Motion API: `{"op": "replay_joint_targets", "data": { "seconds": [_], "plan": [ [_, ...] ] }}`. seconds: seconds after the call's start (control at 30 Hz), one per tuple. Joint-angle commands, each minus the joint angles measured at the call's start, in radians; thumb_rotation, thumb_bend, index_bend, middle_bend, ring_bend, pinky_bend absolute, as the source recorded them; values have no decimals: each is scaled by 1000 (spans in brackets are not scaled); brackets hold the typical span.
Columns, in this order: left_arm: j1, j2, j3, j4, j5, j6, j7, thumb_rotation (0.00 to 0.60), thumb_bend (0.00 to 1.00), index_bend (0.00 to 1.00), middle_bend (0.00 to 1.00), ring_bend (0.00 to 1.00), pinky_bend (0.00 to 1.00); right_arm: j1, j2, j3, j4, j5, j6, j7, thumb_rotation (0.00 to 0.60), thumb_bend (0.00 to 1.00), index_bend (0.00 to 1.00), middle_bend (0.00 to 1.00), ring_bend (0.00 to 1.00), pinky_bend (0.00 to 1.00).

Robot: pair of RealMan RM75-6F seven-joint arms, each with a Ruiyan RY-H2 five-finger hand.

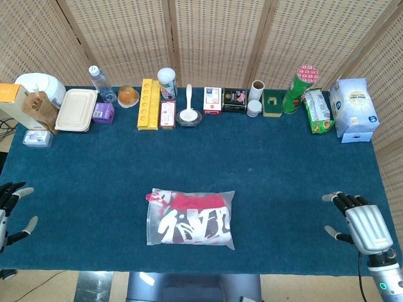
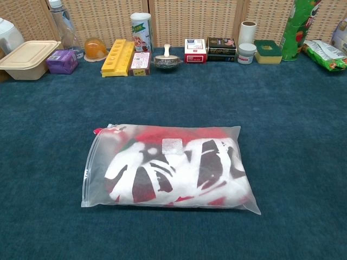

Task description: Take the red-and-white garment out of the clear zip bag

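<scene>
Bag (image 1: 191,218) lies flat at table's (image 1: 283,170) 6 o'clock, garment (image 2: 173,168) inside. Left hand (image 1: 11,211) at 8 o'clock and right hand (image 1: 359,223) at 4 o'clock: fingers spread, holding nothing.

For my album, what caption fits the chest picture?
Red-and-white garment lying in a clear zip bag on the blue table.

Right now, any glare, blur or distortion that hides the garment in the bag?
Head view: even light, sharp, no hard shadows; the zip bag looks slightly milky, but the garment reads clearly. Chest view: the frosted film softens the garment's edges, with no strong glare, only a pale square patch on the bag's top; the table is in focus.
</scene>
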Motion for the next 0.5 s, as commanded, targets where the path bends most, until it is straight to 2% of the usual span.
{"op": "replay_joint_targets", "data": {
  "seconds": [0.03,0.5],
  "plan": [
    [0,-1,0,1,-1,-2,0,600,282,244,181,119,180,1,-1,0,0,0,-2,1,600,120,335,375,447,431],
    [7,16,-4,-20,11,19,12,600,282,245,181,119,180,5,-3,2,15,-1,-5,31,600,121,335,375,447,432]
  ]
}}
